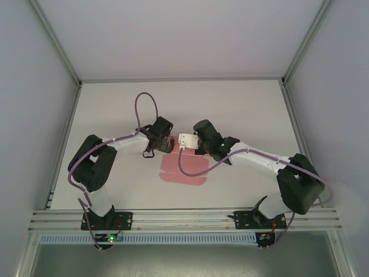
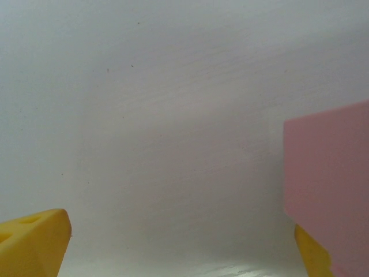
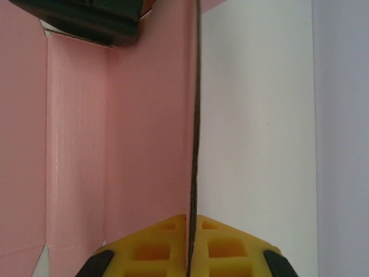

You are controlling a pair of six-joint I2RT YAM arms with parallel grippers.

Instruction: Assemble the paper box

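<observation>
The pink paper box lies as a mostly flat sheet on the white table, between the two arms. My right gripper is at its far edge. In the right wrist view the yellow fingers are shut on a raised flap, seen edge-on as a thin dark line, with creased pink panels lying to the left. My left gripper sits at the sheet's far left corner. Its jaws stand wide open, with a pink panel against the right finger and bare table between them.
The white table is bounded by metal frame rails on the left, the right and along the near edge. The left gripper's black body shows at the top of the right wrist view, close to the held flap.
</observation>
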